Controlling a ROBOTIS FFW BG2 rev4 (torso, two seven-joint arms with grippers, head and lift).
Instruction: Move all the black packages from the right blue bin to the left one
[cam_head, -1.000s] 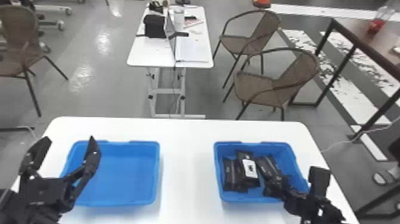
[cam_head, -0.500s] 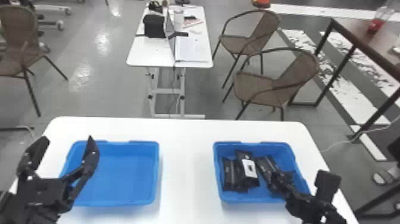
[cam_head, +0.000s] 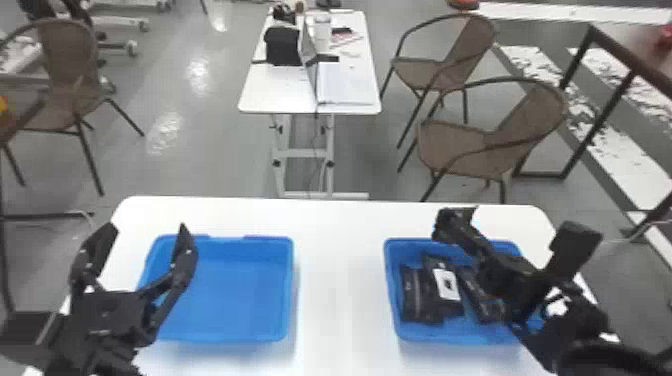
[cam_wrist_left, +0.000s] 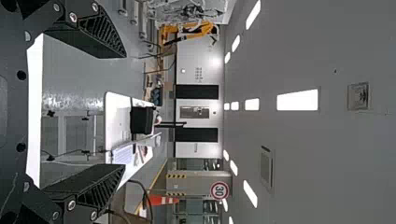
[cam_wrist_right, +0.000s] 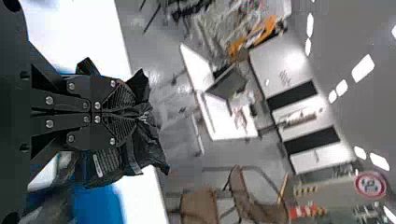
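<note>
my left claw (cam_head: 146, 231): parted wide, nothing between its fingers, raised by the near left side of the left blue bin (cam_head: 291, 285).
my right claw (cam_head: 462, 231): closed on a crumpled black package (cam_wrist_right: 147, 149), which sticks out past my fingertips and to both sides; i have it over the far part of the right blue bin (cam_head: 391, 285).
other black packages (cam_head: 446, 295): at least three in the right blue bin, lying close together, one with a white label.
counter (cam_head: 340, 280): white, smooth, rounded at its far corners, with the two bins well apart on it.
far desk (cam_head: 275, 92): white, narrow, on a pale frame, bearing an open laptop (cam_head: 345, 85) and a black box (cam_head: 282, 47).
brown chairs (cam_head: 462, 145): two right of the desk, another off to the left.
floor (cam_head: 200, 150): grey and glossy, with worn white stripes (cam_head: 605, 145) at right.
far wall: a round red-rimmed sign (cam_wrist_left: 219, 190) and an orange cone (cam_wrist_left: 163, 200) near it.
</note>
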